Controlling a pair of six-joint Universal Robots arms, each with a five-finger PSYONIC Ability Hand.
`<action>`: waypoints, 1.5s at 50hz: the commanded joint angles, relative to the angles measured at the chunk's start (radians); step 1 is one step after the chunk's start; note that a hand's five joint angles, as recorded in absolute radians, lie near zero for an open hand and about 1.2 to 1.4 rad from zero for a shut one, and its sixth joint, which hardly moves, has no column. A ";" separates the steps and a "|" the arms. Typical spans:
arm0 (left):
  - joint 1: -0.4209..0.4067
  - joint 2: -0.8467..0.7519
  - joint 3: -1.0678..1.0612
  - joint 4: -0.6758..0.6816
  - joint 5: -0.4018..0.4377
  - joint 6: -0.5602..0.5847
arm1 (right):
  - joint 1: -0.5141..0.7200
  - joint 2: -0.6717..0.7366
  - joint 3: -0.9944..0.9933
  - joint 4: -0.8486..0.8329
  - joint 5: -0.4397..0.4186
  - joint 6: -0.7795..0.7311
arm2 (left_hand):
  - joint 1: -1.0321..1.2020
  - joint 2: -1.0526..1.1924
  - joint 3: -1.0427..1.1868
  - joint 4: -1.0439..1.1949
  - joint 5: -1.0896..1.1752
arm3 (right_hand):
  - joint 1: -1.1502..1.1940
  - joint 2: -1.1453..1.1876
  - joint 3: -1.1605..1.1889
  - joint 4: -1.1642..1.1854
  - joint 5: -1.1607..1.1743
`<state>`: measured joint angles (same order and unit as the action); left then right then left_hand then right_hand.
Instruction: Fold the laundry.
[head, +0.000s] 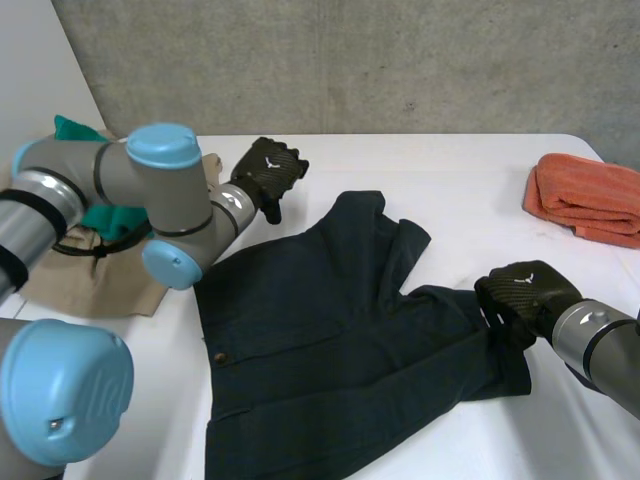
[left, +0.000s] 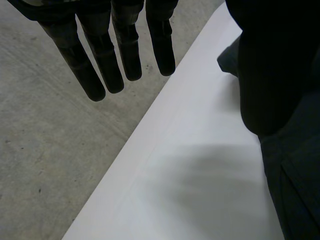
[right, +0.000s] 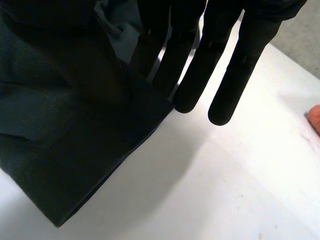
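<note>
Shorts (head: 330, 340) hem (half under right hand (head: 527, 288))

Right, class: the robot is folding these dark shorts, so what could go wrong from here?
1. The right hand seems to pinch only one leg hem of the dark shorts; pulling may drag or bunch them rather than fold them.
2. The left hand hangs open, off the cloth, so nothing anchors the waist end.
3. The far leg lies rumpled, so creases may get folded in.
</note>
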<state>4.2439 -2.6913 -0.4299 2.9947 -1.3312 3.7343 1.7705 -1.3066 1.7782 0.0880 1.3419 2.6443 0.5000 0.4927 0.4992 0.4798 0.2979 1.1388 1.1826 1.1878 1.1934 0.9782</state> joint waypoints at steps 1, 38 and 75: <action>0.014 0.154 -0.130 -0.028 -0.023 -0.013 | 0.017 0.004 -0.005 -0.019 -0.061 0.062 | -0.002 0.005 -0.001 0.018 0.026 | 0.257 0.214 0.208 0.203 0.244; 0.007 0.979 -1.202 -0.325 -0.109 -0.427 | 0.106 0.316 -0.447 -0.097 0.086 0.418 | -0.160 -0.153 -0.160 -0.140 -0.133 | 0.257 0.214 0.208 0.203 0.244; 0.033 0.815 -1.247 -0.026 -0.157 -0.447 | 0.115 0.273 -0.416 -0.096 0.138 0.402 | 0.896 0.904 0.897 0.916 0.924 | -0.964 -1.008 -1.013 -1.019 -0.978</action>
<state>4.2325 -1.8225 -1.7632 2.9249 -1.4084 3.4073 1.8794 -1.0020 1.3419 -0.0215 1.4800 3.0571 1.0527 1.1454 1.1340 1.1430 0.9563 0.9122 0.9286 0.9375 0.9458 0.7516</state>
